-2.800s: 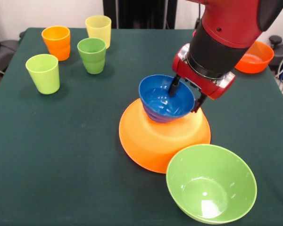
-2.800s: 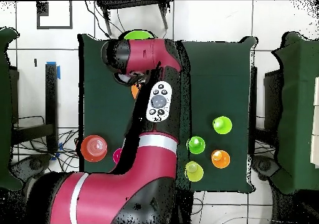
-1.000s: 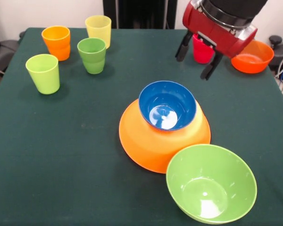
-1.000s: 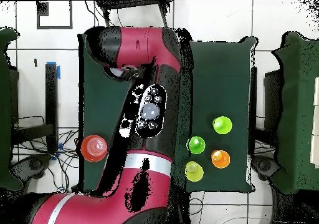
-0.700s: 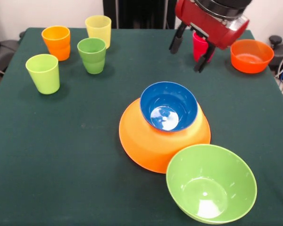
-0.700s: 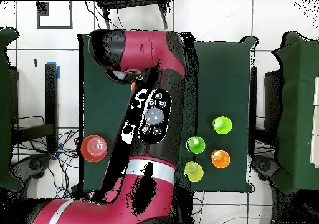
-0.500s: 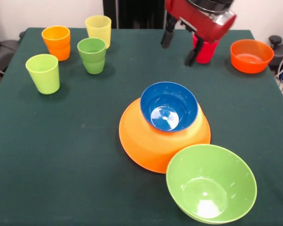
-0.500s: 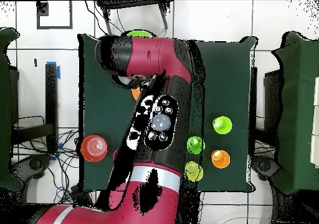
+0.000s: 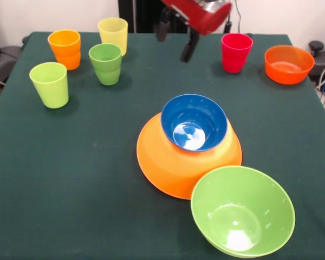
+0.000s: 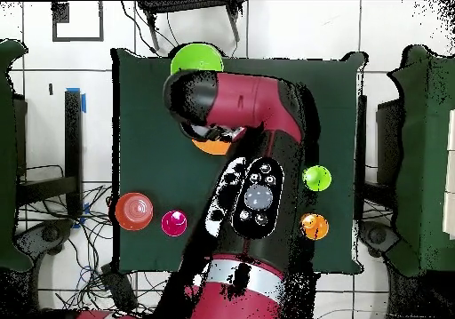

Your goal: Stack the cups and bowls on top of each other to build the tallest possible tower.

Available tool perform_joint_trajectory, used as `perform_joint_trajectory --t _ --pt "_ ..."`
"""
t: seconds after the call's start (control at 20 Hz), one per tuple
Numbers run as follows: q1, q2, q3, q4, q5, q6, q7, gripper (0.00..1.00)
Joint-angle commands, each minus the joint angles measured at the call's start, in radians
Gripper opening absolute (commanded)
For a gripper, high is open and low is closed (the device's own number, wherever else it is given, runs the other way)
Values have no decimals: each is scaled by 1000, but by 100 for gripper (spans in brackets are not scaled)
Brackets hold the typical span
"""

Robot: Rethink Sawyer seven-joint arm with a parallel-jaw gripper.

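Note:
A small blue bowl [image 9: 194,122] sits upright on the big orange bowl [image 9: 179,162], which lies upside down mid-table. The large light green bowl [image 9: 242,210] rests upright against the orange bowl's front right edge. At the far left stand several cups: orange [image 9: 65,49], pale yellow [image 9: 113,34], green [image 9: 105,63] and lime green [image 9: 49,84]. A red-pink cup [image 9: 235,52] and a small red-orange bowl [image 9: 288,64] are at the far right. My gripper [image 9: 175,40] hangs open and empty above the far middle of the table, between the two groups.
In the overhead view the arm [image 10: 253,155] covers the middle of the table. The light green bowl [image 10: 196,59], the red-orange bowl [image 10: 134,211], the red-pink cup [image 10: 174,223] and two cups [image 10: 316,178] show around it. The green tablecloth [image 9: 70,179] is bare at the front left.
The gripper let go of the blue bowl, leaving it on the orange bowl. It rose, drew back past the red-pink cup, then swung left in the front view.

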Motion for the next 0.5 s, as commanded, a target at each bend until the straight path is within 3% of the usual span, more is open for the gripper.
perform_joint_trajectory --t 0.05,0.3,0.5 --pt "-62 18 85 124 -106 -129 -147 100" --pt "-106 38 124 136 -147 -247 -184 100" --pt "-132 49 148 126 -170 -259 -207 100"
